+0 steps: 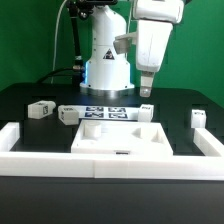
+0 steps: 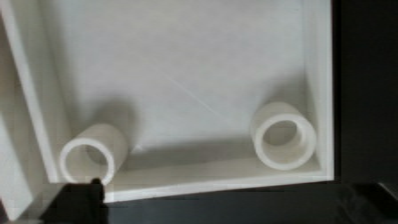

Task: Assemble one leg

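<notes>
Pincer point(image 1: 147, 92) hangs in the upper right of the exterior view, clear of the table point(image 1: 25, 95) and carrying nothing. Its jaws look spread: in the wrist view one dark fingertip point(image 2: 75, 202) sits far out to the side with nothing next to it, though the other is lost against the dark surface. Directly below the pincer, right of centre in the exterior view, lies the leg point(image 1: 146, 110). It is a small white post with a black-and-white tag on its side, loose on the table just beyond the flat panel point(image 1: 125, 140). Another leg point(image 1: 40, 110) lies at middle left and a further leg point(image 1: 198, 118) at middle right, both loose too. The wrist view looks onto the panel's two round sockets point(image 2: 285, 140), both empty. By my reading nothing is done yet: the leg has to be gripped, carried to a socket and fixed in.
</notes>
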Controlling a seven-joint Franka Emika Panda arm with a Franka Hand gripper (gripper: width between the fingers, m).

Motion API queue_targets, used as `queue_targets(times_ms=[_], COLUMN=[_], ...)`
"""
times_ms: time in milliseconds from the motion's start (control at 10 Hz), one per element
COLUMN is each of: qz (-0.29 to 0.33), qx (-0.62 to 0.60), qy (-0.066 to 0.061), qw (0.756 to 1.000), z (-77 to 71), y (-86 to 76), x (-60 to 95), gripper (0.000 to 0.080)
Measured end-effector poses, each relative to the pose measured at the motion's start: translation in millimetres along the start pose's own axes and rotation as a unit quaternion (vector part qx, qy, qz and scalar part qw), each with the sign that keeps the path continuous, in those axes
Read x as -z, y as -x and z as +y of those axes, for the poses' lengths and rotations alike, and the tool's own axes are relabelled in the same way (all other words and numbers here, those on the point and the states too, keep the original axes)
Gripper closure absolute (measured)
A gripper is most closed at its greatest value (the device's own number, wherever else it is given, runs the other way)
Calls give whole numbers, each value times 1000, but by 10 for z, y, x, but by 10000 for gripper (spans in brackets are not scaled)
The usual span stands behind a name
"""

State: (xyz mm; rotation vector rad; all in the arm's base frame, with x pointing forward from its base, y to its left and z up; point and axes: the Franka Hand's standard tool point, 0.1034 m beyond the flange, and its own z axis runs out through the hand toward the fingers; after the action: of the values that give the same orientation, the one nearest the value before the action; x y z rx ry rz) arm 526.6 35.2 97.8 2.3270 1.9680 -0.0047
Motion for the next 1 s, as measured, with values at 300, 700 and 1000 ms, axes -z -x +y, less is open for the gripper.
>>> queue_targets(times_ms=[300, 700, 1000], qz=[15, 25, 25], qx=[39, 44, 40], qy=[1, -18, -32], qw=[999, 999, 998], z=[-272, -445, -521], y=[218, 243, 233], x=[-305, -710, -857], gripper=[150, 150, 150])
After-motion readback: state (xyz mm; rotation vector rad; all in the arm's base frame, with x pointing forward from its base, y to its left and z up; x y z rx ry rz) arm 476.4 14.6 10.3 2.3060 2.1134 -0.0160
